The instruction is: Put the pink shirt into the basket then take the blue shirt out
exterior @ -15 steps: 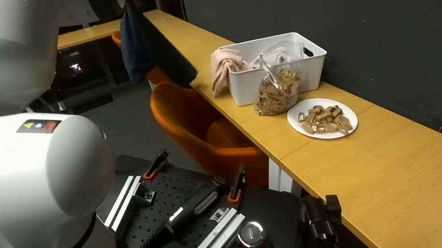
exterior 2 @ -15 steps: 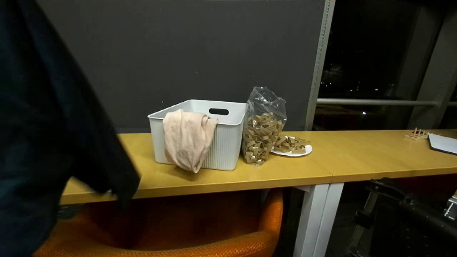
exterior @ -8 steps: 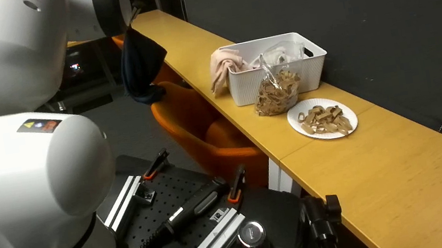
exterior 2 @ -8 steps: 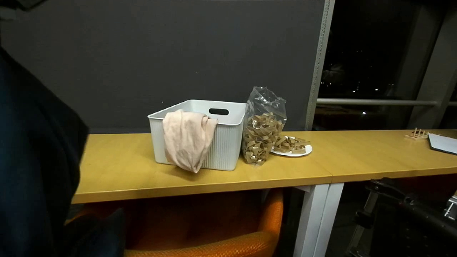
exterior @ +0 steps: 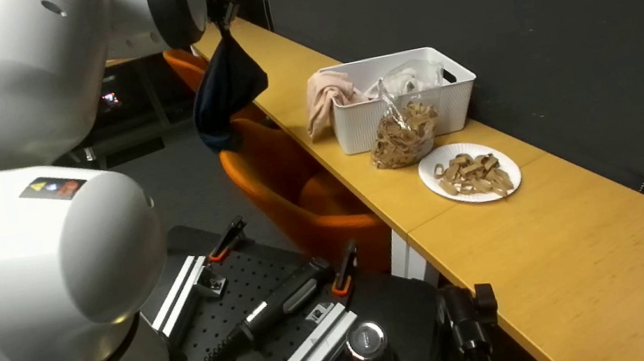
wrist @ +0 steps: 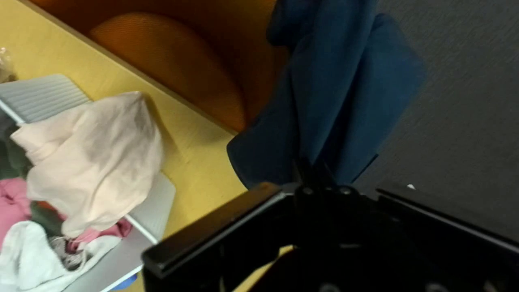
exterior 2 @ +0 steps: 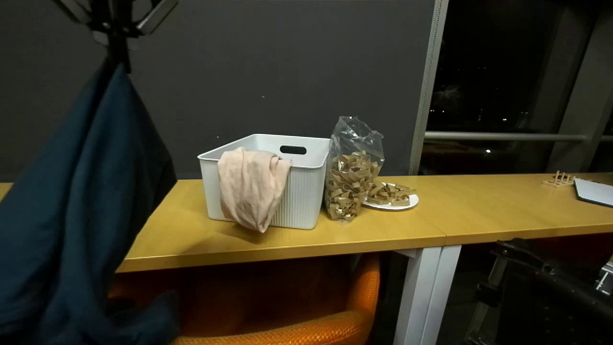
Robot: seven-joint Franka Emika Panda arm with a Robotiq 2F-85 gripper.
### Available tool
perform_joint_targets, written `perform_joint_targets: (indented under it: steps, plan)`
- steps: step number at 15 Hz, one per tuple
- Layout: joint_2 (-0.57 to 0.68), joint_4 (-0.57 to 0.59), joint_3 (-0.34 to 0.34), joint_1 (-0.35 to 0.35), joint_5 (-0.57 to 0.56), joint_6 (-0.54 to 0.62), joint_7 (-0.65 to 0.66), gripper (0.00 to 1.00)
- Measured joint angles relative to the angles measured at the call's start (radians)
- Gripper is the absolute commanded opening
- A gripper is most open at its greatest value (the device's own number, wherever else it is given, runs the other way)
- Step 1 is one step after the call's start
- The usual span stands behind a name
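Black Robotiq gripper (exterior 2: 119, 61): jaws narrow, clamped on top of dark-blue cloth shirt (exterior 2: 91, 201). Shirt hangs by orange shell chair (exterior: 294, 210), at that long edge of yellow wood-top bench (exterior 2: 479, 201); contact w/ chair: can't tell. Pale-pink cloth shirt (exterior 2: 253, 187): draped over rim of white ribbed rect. plastic basket (exterior 2: 304, 201), part in, part out. Basket stands betw. bench's long edges; clear plastic bag (exterior 2: 355, 165) of brown strips (exterior 2: 347, 189) just beside it.

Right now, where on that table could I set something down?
Bare table lies between the paper plate and the pegged wooden piece; also beside the basket, away from the clear bag, though the hanging blue shirt partly hides that patch. Basket, bag and plate crowd together.
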Motion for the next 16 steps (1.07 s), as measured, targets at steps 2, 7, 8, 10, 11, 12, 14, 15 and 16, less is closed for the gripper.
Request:
perform_joint_targets:
  steps: [2,7,8,10,11,12,14,15,16]
  plan:
    - [-0.014,0.000,-0.024,-0.014,-0.032,0.000,0.000,0.01]
    - [-0.037,0.000,-0.072,-0.036,-0.088,-0.011,0.002,0.01]
    - [-0.037,-0.003,-0.073,-0.038,-0.089,-0.016,0.001,0.01]
    - [-0.027,-0.006,-0.069,-0.030,-0.088,-0.020,-0.003,0.01]
    - [-0.018,-0.006,-0.061,-0.021,-0.086,-0.021,-0.005,0.01]
    - [-0.005,-0.006,-0.050,-0.008,-0.083,-0.021,-0.009,0.01]
    - [0.022,-0.006,-0.021,0.023,-0.074,-0.021,-0.017,0.01]
    - [0.036,-0.005,-0.006,0.042,-0.065,-0.021,-0.024,0.01]
    - [0.048,-0.005,0.009,0.061,-0.057,-0.021,-0.032,0.01]
